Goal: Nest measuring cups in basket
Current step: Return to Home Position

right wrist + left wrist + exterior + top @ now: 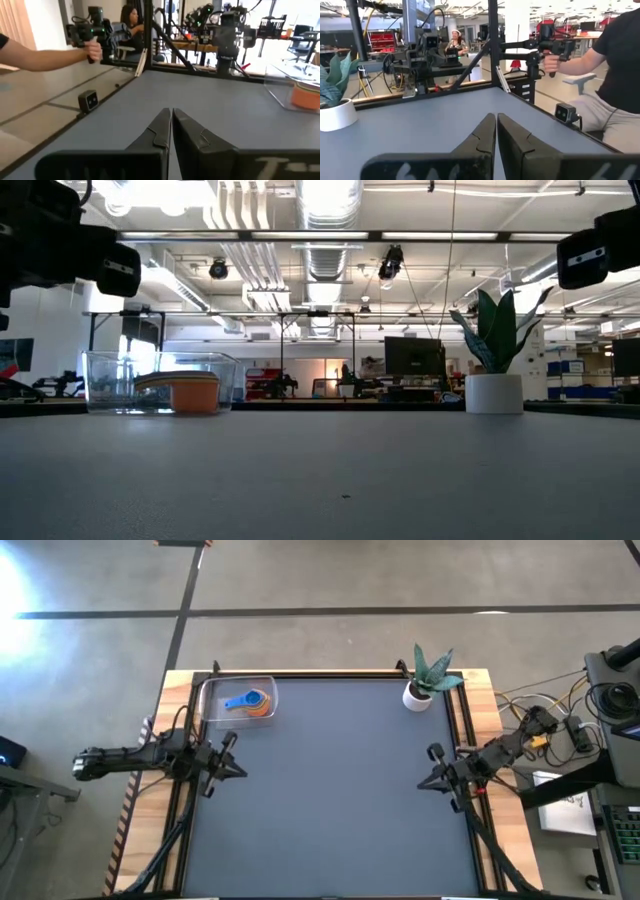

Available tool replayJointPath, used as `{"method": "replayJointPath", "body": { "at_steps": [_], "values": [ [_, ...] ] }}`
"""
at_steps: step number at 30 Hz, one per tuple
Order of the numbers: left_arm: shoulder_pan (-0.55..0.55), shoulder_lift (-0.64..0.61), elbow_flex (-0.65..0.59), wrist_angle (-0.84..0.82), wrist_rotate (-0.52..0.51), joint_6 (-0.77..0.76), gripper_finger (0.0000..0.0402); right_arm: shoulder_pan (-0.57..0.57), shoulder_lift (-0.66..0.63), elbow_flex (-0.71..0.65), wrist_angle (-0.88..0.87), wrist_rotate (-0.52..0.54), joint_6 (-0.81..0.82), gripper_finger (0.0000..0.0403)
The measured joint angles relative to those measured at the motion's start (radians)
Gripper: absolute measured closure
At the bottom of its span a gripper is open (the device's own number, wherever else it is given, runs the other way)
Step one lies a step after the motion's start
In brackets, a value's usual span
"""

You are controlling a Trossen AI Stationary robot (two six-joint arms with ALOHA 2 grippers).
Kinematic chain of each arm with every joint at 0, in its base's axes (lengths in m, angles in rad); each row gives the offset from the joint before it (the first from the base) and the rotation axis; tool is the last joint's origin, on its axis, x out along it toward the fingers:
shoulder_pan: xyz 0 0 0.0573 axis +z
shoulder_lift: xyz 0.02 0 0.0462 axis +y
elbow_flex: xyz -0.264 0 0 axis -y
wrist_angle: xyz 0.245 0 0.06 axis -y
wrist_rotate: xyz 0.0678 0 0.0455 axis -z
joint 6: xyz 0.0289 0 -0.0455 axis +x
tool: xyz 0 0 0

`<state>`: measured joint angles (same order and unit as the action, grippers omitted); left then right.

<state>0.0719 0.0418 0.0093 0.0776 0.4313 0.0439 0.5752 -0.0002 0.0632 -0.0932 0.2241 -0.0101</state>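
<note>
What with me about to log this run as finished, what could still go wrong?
The clear plastic rectangular basket, holding the nested round plastic measuring cups, stands near the table's far-left corner, close to the shut left gripper; a careless swing might knock it. A person's hand holds a device beside the table; the shut right gripper might swing toward it.

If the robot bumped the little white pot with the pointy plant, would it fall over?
A bump up high might well tip it: the white pot is small and its leaves rise taller than it. Its flat base on the table should stop it rolling. It looks hard, so it might crack if dropped.
</note>
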Motion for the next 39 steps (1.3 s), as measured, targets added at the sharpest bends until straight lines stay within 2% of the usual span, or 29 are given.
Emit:
{"method": "replayJointPath", "body": {
  "at_steps": [11, 39],
  "values": [
    [0.000, 0.001, 0.000, 0.002, 0.024, -0.062, 0.0401, 0.000, 0.015, -0.003, 0.005, 0.003, -0.016, 0.0394],
    [0.000, 0.003, 0.000, 0.007, 0.024, -0.057, 0.0402, 0.000, 0.016, -0.002, 0.002, 0.011, -0.008, 0.0394]
  ]
}}
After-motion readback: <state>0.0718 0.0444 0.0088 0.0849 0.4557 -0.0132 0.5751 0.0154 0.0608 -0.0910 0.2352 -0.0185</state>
